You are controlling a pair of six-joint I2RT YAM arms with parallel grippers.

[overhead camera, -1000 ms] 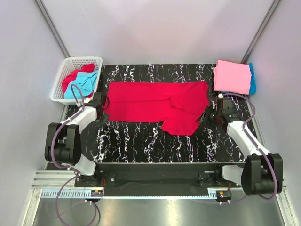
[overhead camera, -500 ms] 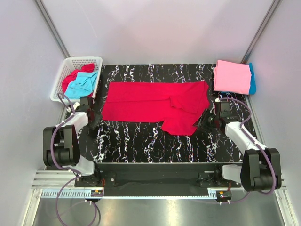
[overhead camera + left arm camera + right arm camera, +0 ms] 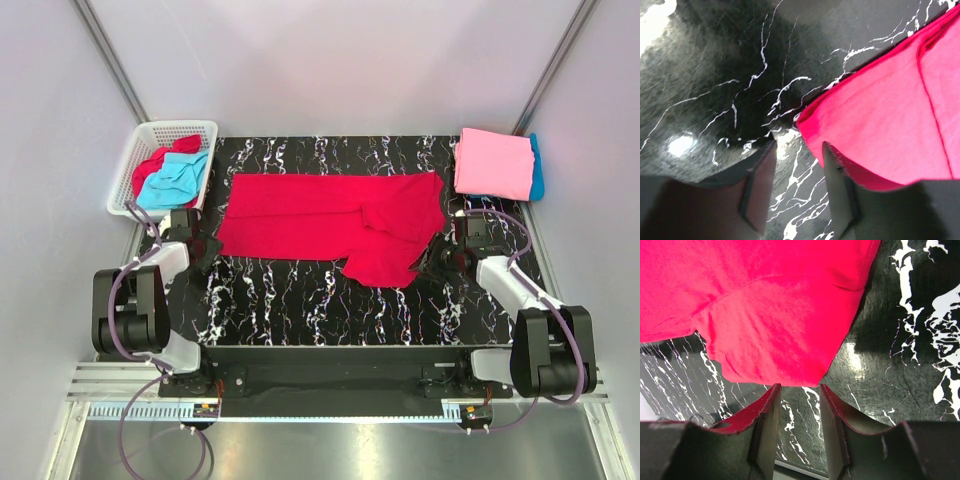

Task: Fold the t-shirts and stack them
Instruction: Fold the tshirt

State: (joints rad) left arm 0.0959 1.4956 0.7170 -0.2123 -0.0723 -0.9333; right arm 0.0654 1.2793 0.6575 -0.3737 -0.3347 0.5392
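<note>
The left gripper (image 3: 799, 149) had let go and backed off, jaws apart and empty, just left of the crimson t-shirt (image 3: 320, 215), which lay partly folded. The right gripper (image 3: 799, 390) gaped empty just right of it. The far side was folded in; the near side was still to fold.

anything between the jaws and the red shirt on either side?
Nothing visible. Left jaws and right jaws both stand open at the red shirt's edges, with only bare marble table in between.

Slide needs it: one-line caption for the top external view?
Crimson t-shirt partly folded on the marbled table, left hand and right hand open beside its ends; pink t-shirt folded atop turquoise t-shirt.
</note>
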